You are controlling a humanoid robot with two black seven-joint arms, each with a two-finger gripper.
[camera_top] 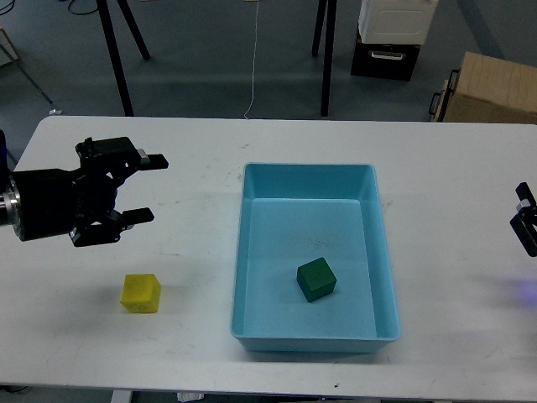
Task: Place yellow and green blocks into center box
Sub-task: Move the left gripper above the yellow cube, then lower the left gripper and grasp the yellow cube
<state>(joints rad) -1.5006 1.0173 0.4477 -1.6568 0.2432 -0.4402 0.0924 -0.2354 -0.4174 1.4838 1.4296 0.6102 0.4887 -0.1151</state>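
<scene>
Item: yellow block (140, 292). Location: on the white table (193, 168), near-left part, standing well left of the light-blue box (386, 252) and apart from its wall. Not yet in the box.

Item: green block (316, 279). Location: on the box floor, near half, roughly central, turned a little askew to the walls. Judged done.

Item: left hand (144, 187). Position: above the table at the left, fingers pointing right. The yellow block lies nearer than this hand and about level with its fingertips left to right; clear gap between them. State: two fingers spread wide, nothing between them, touching nothing.

Item: right hand (526, 220). Position: at the right edge, mostly cut off; whether its fingers are spread or closed cannot be told. Well apart from both blocks.

Assessment: the left arm is far nearer the yellow block; the cube has no long axis, so any face pair should serve.
</scene>
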